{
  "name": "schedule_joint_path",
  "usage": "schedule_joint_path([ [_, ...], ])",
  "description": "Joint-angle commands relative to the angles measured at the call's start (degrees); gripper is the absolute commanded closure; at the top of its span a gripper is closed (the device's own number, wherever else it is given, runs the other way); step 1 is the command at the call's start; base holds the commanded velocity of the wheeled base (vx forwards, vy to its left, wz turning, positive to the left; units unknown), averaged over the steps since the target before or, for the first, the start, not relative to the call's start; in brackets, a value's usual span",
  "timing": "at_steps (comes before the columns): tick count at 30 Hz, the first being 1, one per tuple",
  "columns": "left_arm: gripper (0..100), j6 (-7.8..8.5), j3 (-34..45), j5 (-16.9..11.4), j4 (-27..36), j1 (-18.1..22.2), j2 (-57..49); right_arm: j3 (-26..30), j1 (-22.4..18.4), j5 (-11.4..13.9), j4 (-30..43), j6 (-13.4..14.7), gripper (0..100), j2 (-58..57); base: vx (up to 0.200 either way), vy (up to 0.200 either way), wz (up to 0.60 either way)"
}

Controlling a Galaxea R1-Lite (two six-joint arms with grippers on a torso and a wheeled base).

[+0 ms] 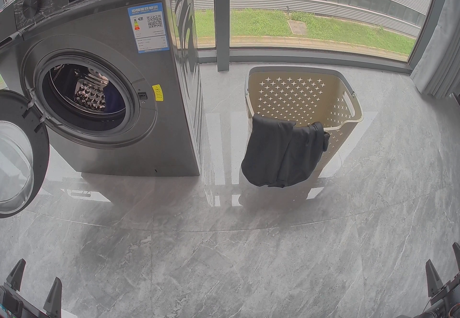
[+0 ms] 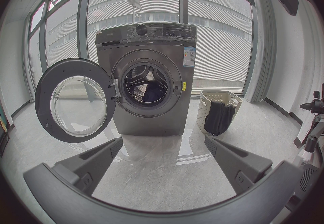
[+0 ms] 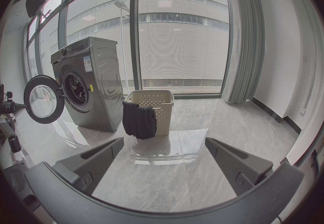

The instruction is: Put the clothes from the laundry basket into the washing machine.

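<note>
I hold both grippers low, well back from the basket (image 1: 297, 93).
Left gripper (image 2: 162, 139) and right gripper (image 3: 163, 140) have jaws spread, empty; a dark cloth (image 1: 282, 156) drapes over the basket's near rim, beside the open washer (image 1: 158, 141).

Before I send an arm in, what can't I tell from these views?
- Laundry basket floor: head view, its near wall and the draped dark garment hide it; more clothes unknown.
- Washing machine drum: left wrist view, too dim; the dark lump inside is unidentifiable.
- Left gripper, right gripper: head view, bottom edge cuts off all but the jaws' tips.
</note>
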Motion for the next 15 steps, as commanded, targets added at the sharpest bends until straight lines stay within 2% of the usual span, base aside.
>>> schedule_joint_path([
  [1,0,-0.04,0.92,-0.02,-0.01,0.01,-0.77,0.92,0.0,-0.02,-0.01,-0.01,0,0.11,0.2,0.0,0.0],
  [15,0,-0.13,0.92,-0.02,-0.01,0.01,-0.77,0.92,0.0,-0.02,-0.01,-0.01,0,0.11,0.2,0.0,0.0],
])
